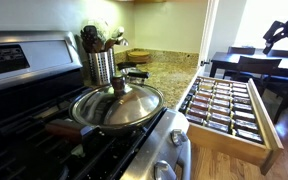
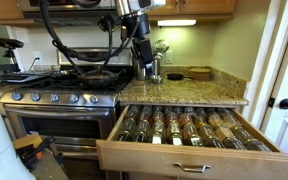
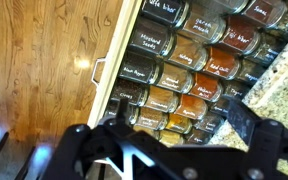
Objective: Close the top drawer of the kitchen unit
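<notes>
Tool [image 3: 169, 150]: hangs over the pulled-out drawer, dark fingers spread wide in the wrist view, nothing between them and touching nothing. In an exterior view the tool [image 2: 142, 58] hangs from a cabled arm.
Counter [image 2: 189, 92]: speckled tan-brown granite on top of the light-wood kitchen unit [image 1: 169, 72], beside a stainless stove [image 2: 54, 100].
Room: a wood floor [image 3: 44, 70] lies below the drawer front. A dark dining table [image 1: 249, 62] with chairs stands beyond, and a white door [image 2: 284, 60] is at the side.
Top drawer [image 2: 184, 158]: drawn far out from under the counter, next to the stove, with its metal handle [image 3: 96, 70] over the floor.
Drawer contents: spice jars [image 2: 184, 125] lie in tidy rows and fill it from side to side.
Other containers: a steel utensil crock [image 1: 102, 65] stuffed with utensils stands on the counter by the stove. A lidded steel pan [image 1: 119, 105] sits on the black grates. A wooden bowl [image 2: 199, 73] sits farther along the counter.
Clearest in the wrist view: white lettering on dark jar labels, and red, orange and brown spices.
Only in the exterior views: the stove knobs, the pan and the table.
</notes>
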